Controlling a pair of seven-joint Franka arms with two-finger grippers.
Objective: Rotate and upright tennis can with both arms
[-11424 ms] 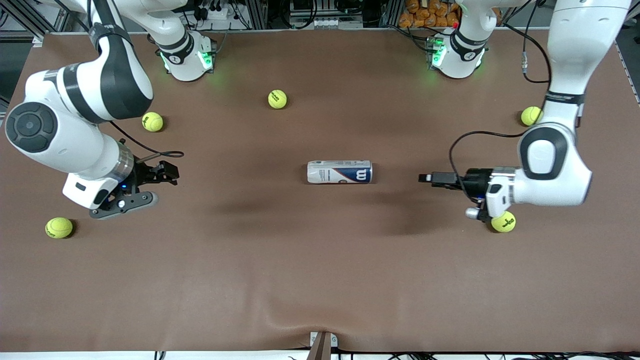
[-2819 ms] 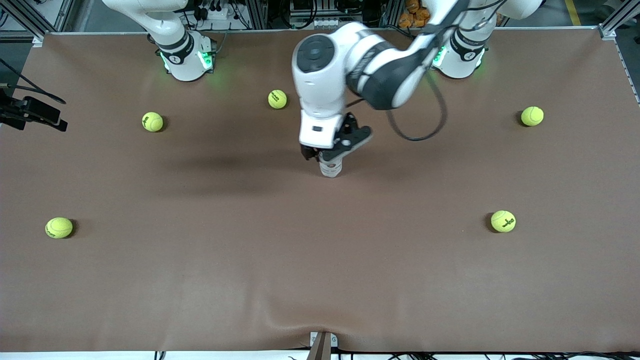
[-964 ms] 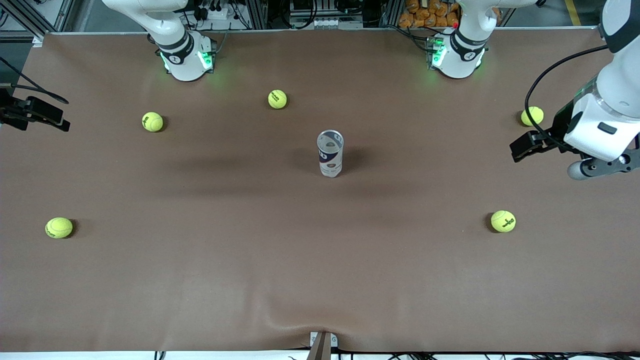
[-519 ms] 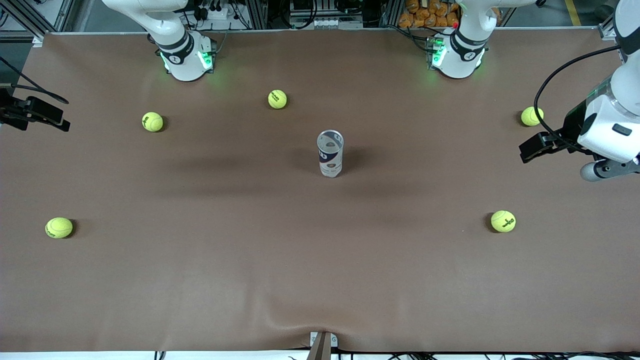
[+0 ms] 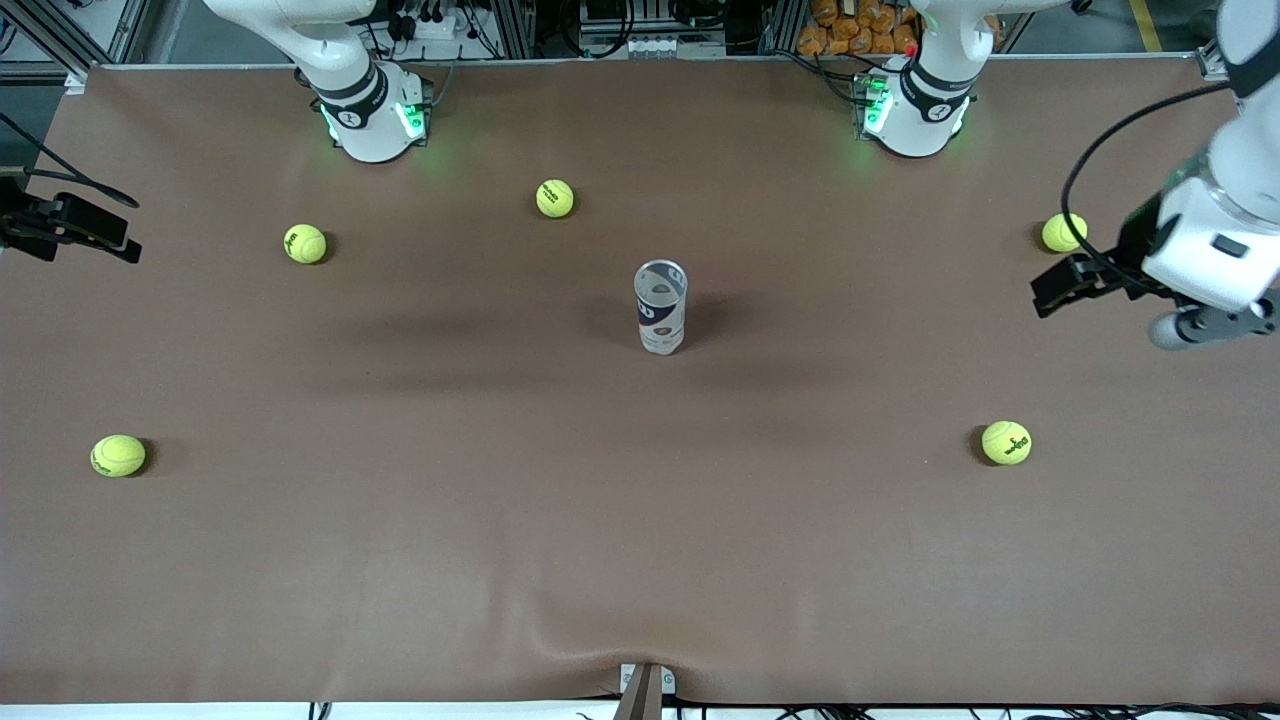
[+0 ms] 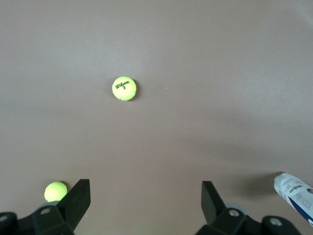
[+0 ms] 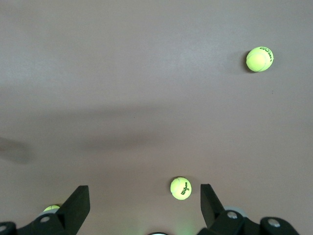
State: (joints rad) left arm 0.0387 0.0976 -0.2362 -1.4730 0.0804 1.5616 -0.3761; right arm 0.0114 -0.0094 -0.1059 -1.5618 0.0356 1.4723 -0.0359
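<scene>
The tennis can stands upright in the middle of the table, open end up, with its white and dark blue label showing. A corner of the tennis can also shows in the left wrist view. My left gripper hangs open and empty over the left arm's end of the table, well away from the can. My right gripper is open and empty too, over the right arm's end of the table. In the front view only a black part of the right hand shows at the picture's edge.
Several yellow-green tennis balls lie scattered on the brown table. One ball and another ball lie near the left arm's hand. A third ball lies farther from the front camera than the can.
The can lay on its side earlier; the left gripper stood it up, let go and drew back to its end of the table. Over the last second that hand only drifted slightly.
</scene>
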